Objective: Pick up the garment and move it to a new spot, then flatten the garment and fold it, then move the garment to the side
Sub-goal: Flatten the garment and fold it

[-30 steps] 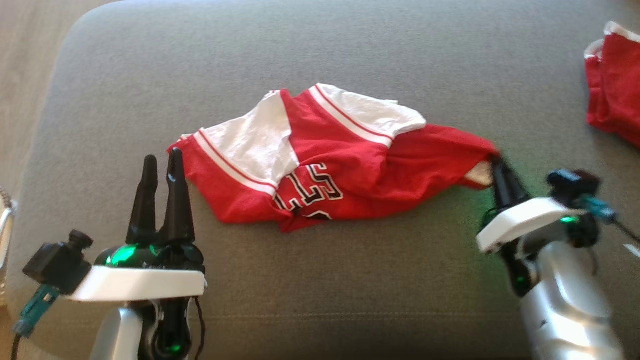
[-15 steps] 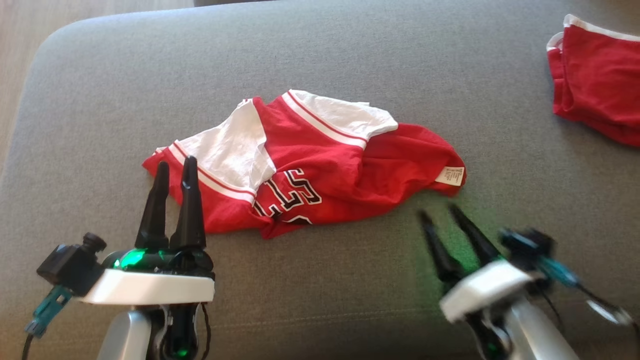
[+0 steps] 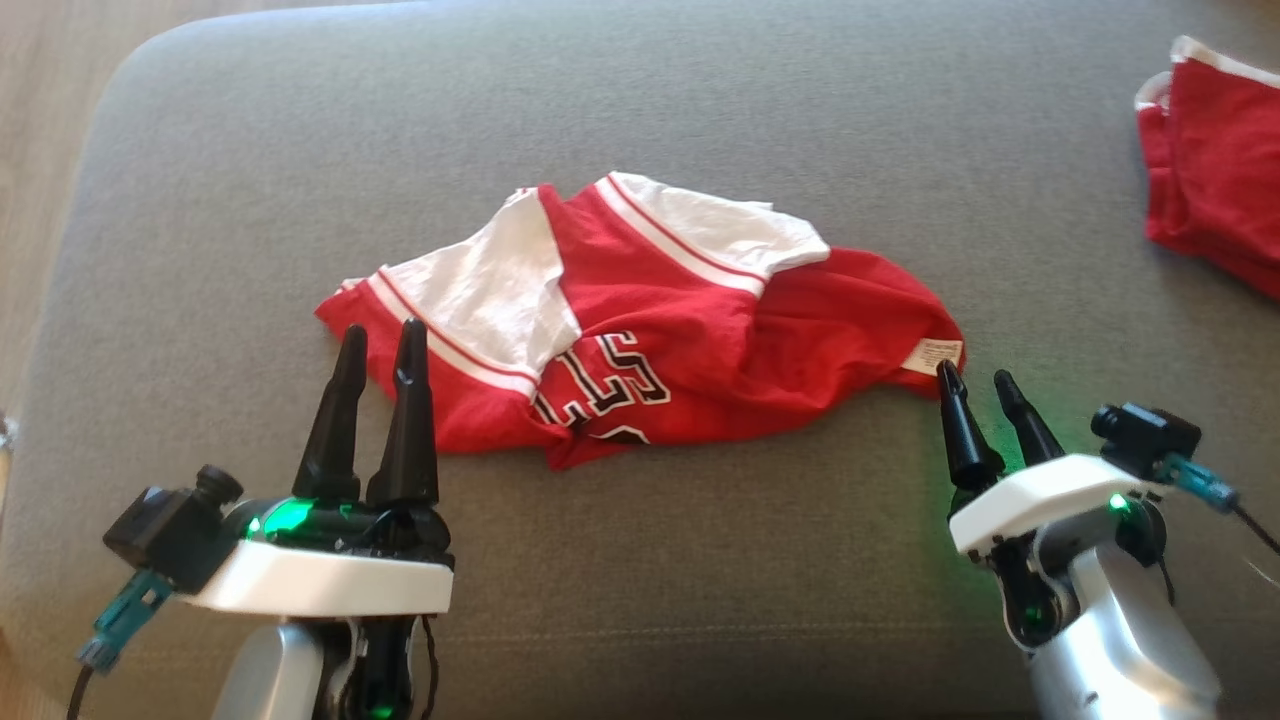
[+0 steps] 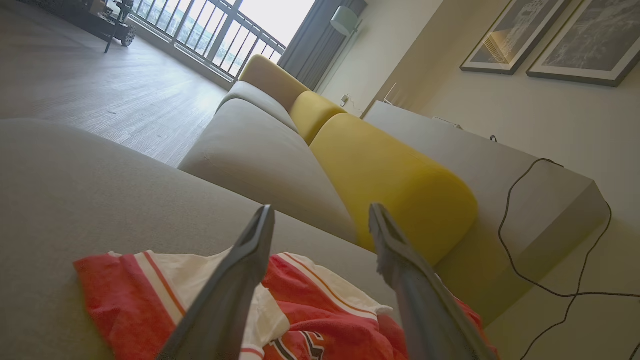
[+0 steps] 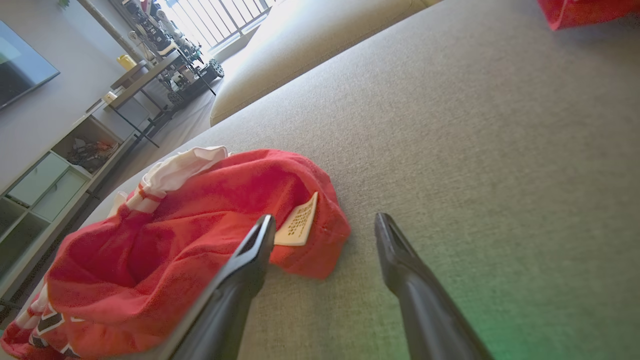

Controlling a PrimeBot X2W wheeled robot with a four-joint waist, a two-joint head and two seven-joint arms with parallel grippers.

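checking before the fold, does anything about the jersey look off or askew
The jersey lies crumpled, not flat: white panels are folded over the red body, the lettering is half buried in creases, and a tag sticks out at its right edge.

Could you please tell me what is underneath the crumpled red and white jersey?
The jersey lies on the grey sofa cushion, which shows all around it. Whether anything sits beneath its bunched folds is covered.

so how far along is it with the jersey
Done, perhaps: the move, since the jersey lies loose on the cushion. In hand: nothing; the left gripper and right gripper are open, the right one beside the label. Left: flattening, as it is crumpled, then folding and moving aside.
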